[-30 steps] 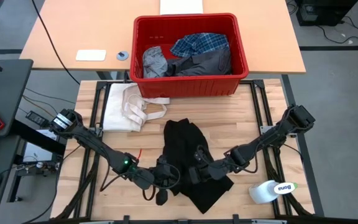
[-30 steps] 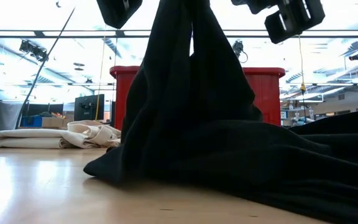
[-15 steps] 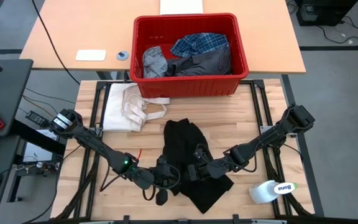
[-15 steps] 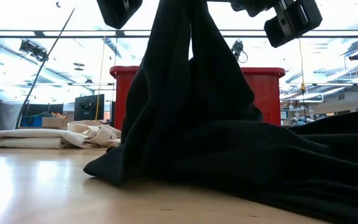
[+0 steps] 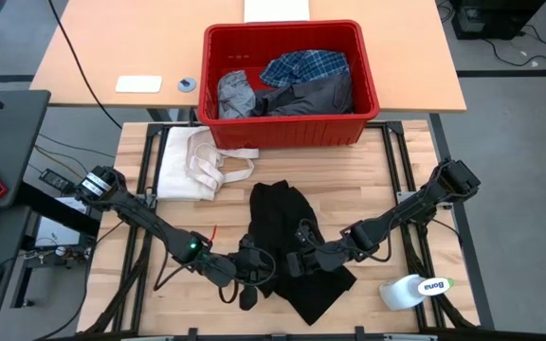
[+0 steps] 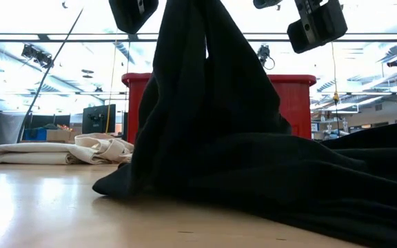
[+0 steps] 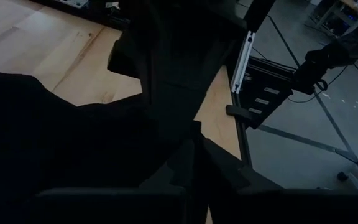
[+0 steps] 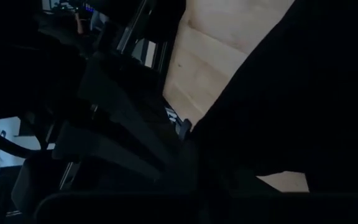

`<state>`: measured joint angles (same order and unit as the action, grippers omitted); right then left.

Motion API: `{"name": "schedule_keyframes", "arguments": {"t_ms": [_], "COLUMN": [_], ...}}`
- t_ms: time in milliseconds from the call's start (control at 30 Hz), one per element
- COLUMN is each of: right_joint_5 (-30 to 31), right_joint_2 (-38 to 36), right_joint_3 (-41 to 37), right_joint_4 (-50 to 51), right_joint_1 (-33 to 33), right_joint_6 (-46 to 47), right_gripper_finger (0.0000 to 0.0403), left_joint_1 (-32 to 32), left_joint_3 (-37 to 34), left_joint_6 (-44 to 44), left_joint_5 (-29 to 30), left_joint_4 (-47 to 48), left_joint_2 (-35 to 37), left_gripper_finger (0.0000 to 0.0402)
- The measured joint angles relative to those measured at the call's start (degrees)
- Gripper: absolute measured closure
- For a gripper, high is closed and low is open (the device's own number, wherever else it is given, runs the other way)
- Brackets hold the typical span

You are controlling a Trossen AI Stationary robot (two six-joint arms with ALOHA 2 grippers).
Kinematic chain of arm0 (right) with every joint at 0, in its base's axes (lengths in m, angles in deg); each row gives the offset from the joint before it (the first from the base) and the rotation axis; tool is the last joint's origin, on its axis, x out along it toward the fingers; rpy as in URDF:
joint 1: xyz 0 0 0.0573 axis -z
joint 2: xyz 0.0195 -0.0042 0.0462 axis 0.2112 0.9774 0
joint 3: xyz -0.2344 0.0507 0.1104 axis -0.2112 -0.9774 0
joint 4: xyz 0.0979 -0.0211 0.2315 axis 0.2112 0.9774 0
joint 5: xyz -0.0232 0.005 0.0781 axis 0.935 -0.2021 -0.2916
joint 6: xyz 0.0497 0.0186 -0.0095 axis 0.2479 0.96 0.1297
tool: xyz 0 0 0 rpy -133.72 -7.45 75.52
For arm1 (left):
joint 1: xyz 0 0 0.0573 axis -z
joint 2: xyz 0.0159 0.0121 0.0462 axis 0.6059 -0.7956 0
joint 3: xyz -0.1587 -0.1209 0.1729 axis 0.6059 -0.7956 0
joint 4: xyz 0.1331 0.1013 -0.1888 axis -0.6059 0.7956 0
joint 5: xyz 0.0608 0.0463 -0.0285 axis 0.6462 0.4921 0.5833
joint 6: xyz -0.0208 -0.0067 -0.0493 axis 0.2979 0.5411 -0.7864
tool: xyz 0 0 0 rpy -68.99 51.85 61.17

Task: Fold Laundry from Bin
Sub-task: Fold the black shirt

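Note:
The large black garment (image 5: 287, 237) lies in the middle of the wooden table, and its near part is drawn up into a peak (image 6: 198, 41). My left gripper (image 5: 254, 268) comes at it from the table's left and is shut on it. From the right, my right gripper (image 5: 295, 262) is shut on it close beside the left one. The red bin (image 5: 349, 128) stands at the table's far edge. In it are a plaid shirt (image 5: 303, 64), a light grey garment (image 5: 235, 93) and a dark grey one (image 5: 316, 93). My left gripper pinches a raised fold of the black garment (image 7: 166, 115) between its two fingers, slanting down from the table's left. How many layers it has I cannot tell. The cloth hangs below the hold, and its lower part (image 6: 185, 186) lies on the table. My right gripper pinches the black garment (image 8: 219, 140) just right of the left hold, slanting down from the table's right. The dark cloth hides the exact place of contact. The cloth falls away from the hold and spreads on the table (image 6: 336, 186).
A cream-white cloth with strap loops (image 5: 197, 161) lies at the table's far left, beside the bin. A white roll (image 5: 413, 290) lies at the near right corner. Bare wood shows at the near left (image 5: 178, 284) and to the right of the garment (image 5: 377, 189).
The strip of light between the two raised folds of the black garment has narrowed, so they now stand almost as one peak. The right arm's wrist has shifted slightly. The garment's lower part has stayed on the table.

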<state>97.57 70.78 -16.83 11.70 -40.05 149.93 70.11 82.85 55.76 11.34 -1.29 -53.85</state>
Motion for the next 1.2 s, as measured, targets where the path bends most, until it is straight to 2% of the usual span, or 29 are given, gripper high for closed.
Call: {"name": "schedule_keyframes", "arguments": {"t_ms": [267, 400, 600, 733, 867, 1000, 1200], "right_joint_5": [-0.3, -0.7, -4.3, -7.9, -11.4, -14.5, -18.7], "right_joint_2": [0.0, 0.0, -0.1, -1.5, -3.7, -6.2, -9.5], "right_joint_3": [0.0, 0.0, 0.0, 0.0, 0.0, 0.0, 0.0], "right_joint_4": [0.3, 0.3, 0.4, 2.2, 8.3, 14.4, 21.7], "right_joint_1": [0.0, 0.0, -0.3, -0.5, -0.6, -1.1, -2.2], "right_joint_6": [-0.6, -0.8, -2.5, -4.6, -5.8, -6.4, -6.6], "right_gripper_finger": [0.0393, 0.0393, 0.0393, 0.0394, 0.0394, 0.0395, 0.0395], "left_joint_1": [0.2, 0.2, 1.5, 3.5, 4.6, 3.3, -3.8], "left_joint_3": [0.0, 0.0, 0.0, 0.0, -0.1, 0.0, 0.0], "left_joint_6": [-0.4, -2.1, -4.2, -4.8, -5.9, -5.8, -1.9], "left_joint_5": [-0.5, -3.4, -4.0, -4.0, -3.8, -2.0, -0.5], "left_joint_4": [2.6, 3.4, 7.5, 16.7, 26.5, 33.0, 33.9], "left_joint_2": [0.0, 0.7, 5.9, 9.1, 8.7, 7.4, 7.3], "left_gripper_finger": [0.0234, 0.0201, 0.0201, 0.0211, 0.0217, 0.0218, 0.0219]}}
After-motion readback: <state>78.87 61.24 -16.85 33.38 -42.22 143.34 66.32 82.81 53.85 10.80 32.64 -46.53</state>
